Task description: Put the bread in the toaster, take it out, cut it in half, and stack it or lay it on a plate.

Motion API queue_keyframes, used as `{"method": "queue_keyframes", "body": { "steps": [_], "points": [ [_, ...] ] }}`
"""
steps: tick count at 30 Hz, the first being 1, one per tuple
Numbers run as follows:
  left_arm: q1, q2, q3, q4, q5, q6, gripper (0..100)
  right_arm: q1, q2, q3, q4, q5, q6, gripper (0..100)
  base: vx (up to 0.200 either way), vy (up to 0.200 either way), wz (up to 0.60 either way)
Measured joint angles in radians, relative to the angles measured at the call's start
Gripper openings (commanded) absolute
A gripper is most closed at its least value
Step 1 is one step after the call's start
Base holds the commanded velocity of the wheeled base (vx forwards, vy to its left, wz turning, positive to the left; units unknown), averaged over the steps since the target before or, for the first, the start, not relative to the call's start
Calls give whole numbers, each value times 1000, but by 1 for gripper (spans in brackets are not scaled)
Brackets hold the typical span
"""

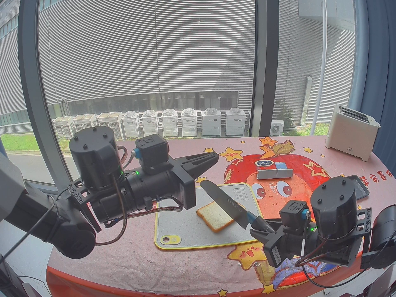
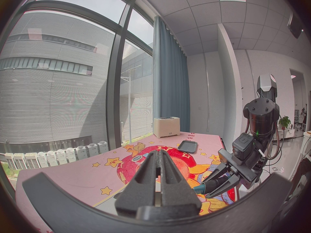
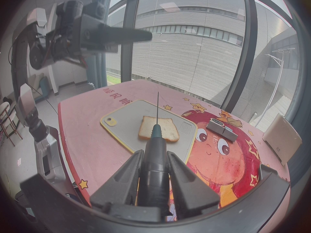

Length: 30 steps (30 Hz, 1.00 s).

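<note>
The right hand [image 3: 155, 156] is clamped on the teal-and-black handle of a dark-bladed kitchen knife [image 1: 225, 203]. The blade extends over 1 slice of toasted white bread [image 1: 213, 218]; contact between blade and bread cannot be determined. The bread lies flat on a grey cutting board with yellow rim [image 1: 181, 227], near the front edge of the pink printed table [image 1: 136, 265]. The left hand [image 1: 212, 158] is fully closed, holds nothing, and sits raised above the board. A cream toaster [image 1: 352, 132] stands at the far right corner. A dark rectangular plate [image 2: 188, 146] lies near the right edge.

We can read no print: the red characters [image 1: 376, 175] on the counter cloth [image 1: 136, 265] at three o'clock and the dark oval label [image 1: 264, 163] are too small.
</note>
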Motion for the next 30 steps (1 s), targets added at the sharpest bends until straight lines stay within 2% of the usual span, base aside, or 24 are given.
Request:
{"method": "queue_keyframes", "body": {
  "steps": [7,30],
  "points": [
    [-23,32,-9,1,2,0,0,-3,-9,-5,2,2,1,0,0,0,0],
    [-36,129,-21,-6,8,3,0,-7,28,6,1,2,14,0,0,0,0]
  ]
}}
